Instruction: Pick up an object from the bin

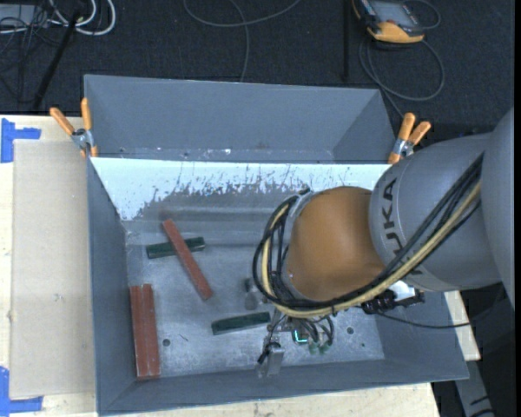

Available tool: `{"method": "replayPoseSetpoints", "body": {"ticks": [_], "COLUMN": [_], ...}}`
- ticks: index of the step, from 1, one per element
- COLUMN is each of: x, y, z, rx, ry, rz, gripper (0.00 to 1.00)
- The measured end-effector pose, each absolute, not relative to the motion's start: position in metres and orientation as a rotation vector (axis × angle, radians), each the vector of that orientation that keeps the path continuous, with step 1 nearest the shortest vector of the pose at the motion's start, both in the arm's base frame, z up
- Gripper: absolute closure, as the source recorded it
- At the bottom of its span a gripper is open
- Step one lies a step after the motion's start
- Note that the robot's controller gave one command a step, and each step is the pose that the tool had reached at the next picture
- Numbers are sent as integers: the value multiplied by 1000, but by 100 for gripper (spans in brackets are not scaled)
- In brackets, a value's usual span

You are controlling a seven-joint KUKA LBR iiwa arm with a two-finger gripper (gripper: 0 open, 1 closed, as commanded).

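1. Light falls from above — the bin (234, 120) shows a pale, glaring band across its far wall toward 12 o'clock.
2. The orange cover (330, 241) carries a soft sheen.
3. Shadow pools beneath the arm (451, 215) near 5 o'clock.

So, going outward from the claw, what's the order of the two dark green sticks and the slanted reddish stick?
1. Dark green stick, just left of the gripper.
2. Slanted reddish stick, mid-bin.
3. Other dark green stick, farther up-left.
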State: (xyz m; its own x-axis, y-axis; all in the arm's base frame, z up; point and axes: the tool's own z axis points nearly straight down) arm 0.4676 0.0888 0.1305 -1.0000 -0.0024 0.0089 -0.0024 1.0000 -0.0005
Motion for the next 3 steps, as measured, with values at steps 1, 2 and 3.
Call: {"method": "replayPoseSetpoints", "body": {"ticks": [1, 2, 3], "x": [512, 512, 491], "y": [85, 85, 121], "z": [66, 69, 209], "rx": [120, 112, 123], "ry": [-3137, -3138, -3145], "rz": [1, 0, -4], "gripper": [0, 100, 100]}}
